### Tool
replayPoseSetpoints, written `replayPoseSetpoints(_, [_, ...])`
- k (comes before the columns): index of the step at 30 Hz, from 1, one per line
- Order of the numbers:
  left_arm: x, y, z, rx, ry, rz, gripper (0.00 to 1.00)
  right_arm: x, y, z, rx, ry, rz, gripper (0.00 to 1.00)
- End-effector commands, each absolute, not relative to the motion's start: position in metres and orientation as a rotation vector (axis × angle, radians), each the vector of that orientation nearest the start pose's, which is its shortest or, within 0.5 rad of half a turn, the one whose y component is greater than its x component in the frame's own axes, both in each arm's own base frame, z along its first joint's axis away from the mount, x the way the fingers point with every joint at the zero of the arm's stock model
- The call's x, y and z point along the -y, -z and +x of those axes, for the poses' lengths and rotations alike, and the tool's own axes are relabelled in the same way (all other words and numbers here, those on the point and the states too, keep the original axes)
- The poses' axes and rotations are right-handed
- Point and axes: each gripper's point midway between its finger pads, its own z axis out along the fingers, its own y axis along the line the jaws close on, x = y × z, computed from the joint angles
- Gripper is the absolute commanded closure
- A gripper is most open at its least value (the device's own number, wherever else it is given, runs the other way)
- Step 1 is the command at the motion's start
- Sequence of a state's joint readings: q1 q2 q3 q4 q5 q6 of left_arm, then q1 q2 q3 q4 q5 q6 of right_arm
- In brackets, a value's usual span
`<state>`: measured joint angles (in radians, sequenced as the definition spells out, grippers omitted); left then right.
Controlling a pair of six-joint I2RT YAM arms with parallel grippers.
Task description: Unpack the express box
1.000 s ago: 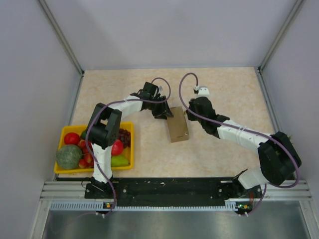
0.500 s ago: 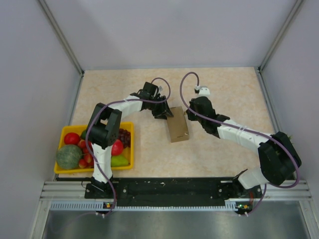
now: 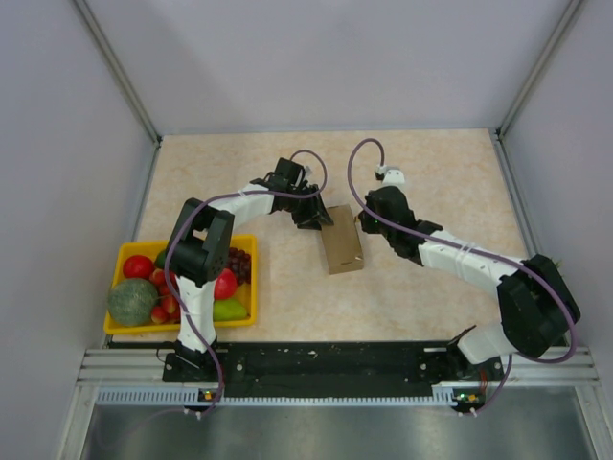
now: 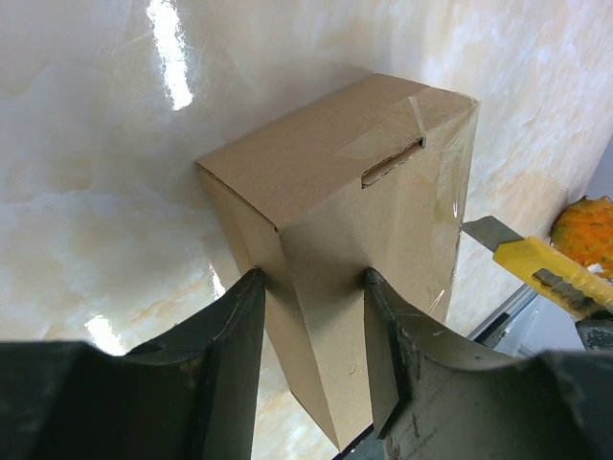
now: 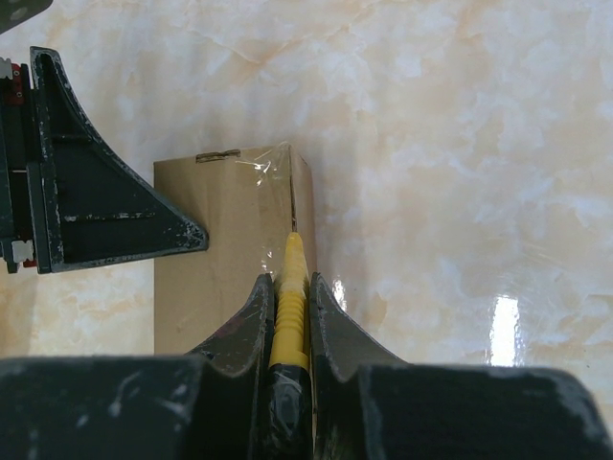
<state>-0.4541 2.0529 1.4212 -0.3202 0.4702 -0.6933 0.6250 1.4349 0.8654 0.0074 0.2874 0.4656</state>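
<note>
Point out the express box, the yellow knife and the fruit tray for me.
express box [image 4: 354,230], left wrist view, on its broad cardboard side face.
yellow knife [image 5: 290,302], right wrist view, on its yellow handle.
fruit tray [image 3: 134,248], top external view, on its far rim.

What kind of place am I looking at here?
Probably a robot test cell in a lab: two arms bolted to a metal rail, plain grey partition walls around the table, staged props: a yellow fruit tray, express box, utility knife.
</note>
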Motion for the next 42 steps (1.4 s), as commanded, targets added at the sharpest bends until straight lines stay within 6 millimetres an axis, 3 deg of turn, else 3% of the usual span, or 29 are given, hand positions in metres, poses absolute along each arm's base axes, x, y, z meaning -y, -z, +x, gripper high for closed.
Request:
replayPoseSetpoints(1, [0.277, -0.006, 0.373, -2.814, 0.801, -0.240, 0.86, -0.212, -0.130, 0.345, -2.155, -0.344, 0.004, 1.00])
replayPoseSetpoints(22, [0.270, 0.003, 0.363, -2.863, 0.749, -0.370, 0.87, -0.210, -0.131, 0.327, -2.174, -0.311, -0.007, 1.00])
replayPoseSetpoints(42, [0.266, 0.004, 0.361, -2.868, 0.728, -0.372, 0.88, -0.212, -0.123, 0.311, -2.186, -0.255, -0.058, 1.00])
